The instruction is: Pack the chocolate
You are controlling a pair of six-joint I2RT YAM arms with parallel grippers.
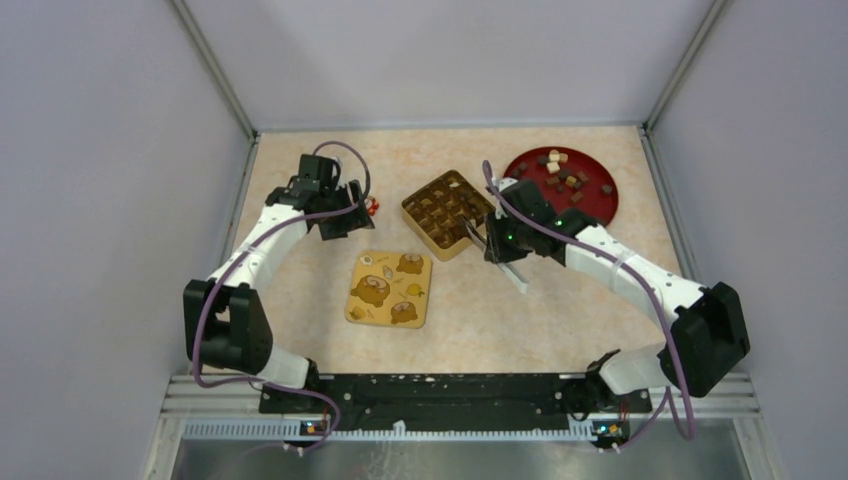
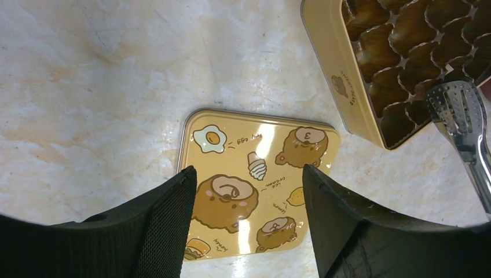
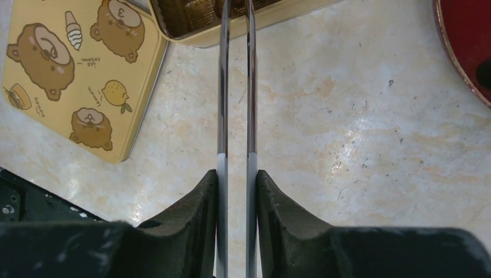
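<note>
Left gripper [image 2: 248,174]: fingers wide apart, nothing between them. It hangs above the table [image 1: 560,300], with the yellow bear-print lid [image 2: 255,133] in its wrist view. Lid lies flat at 7 o'clock of the tin [image 1: 412,203].

Right gripper [image 3: 237,179]: fingers narrow, clamped on the metal tongs [image 3: 223,87]. The tong arms run to 12 o'clock in the wrist view, with the tips over the tin's near corner. Can't tell if the tips carry anything.

Chocolate [image 1: 562,175]: small dark and pale lumps scattered on the red plate [image 1: 600,205], at 2 o'clock of the tin, apart from it. Can't tell if the tin's brown cells hold any.

Small red-white wrapped sweet [image 1: 372,207] sits just beside the left gripper, at its 2 o'clock.
</note>
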